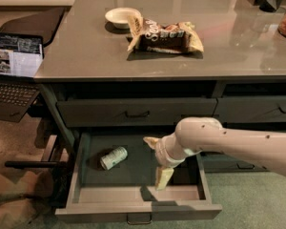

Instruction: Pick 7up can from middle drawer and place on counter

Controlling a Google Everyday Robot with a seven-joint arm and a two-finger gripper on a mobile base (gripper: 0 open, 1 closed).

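The 7up can (pixel 113 157) lies on its side in the left part of the open middle drawer (pixel 138 209), which is pulled out below the counter (pixel 81 56). My gripper (pixel 157 160) hangs over the drawer's middle, to the right of the can and apart from it. Its two pale fingers are spread: one points up-left, one (pixel 163 178) points down toward the drawer floor. It holds nothing. My arm reaches in from the right edge of the view.
A brown-and-yellow snack bag (pixel 164 36) and a white bowl (pixel 121 17) sit on the counter. A shallower closed drawer (pixel 136 112) is above the open one. A laptop (pixel 14 56) stands at the left, and further drawers (pixel 257 109) are at the right.
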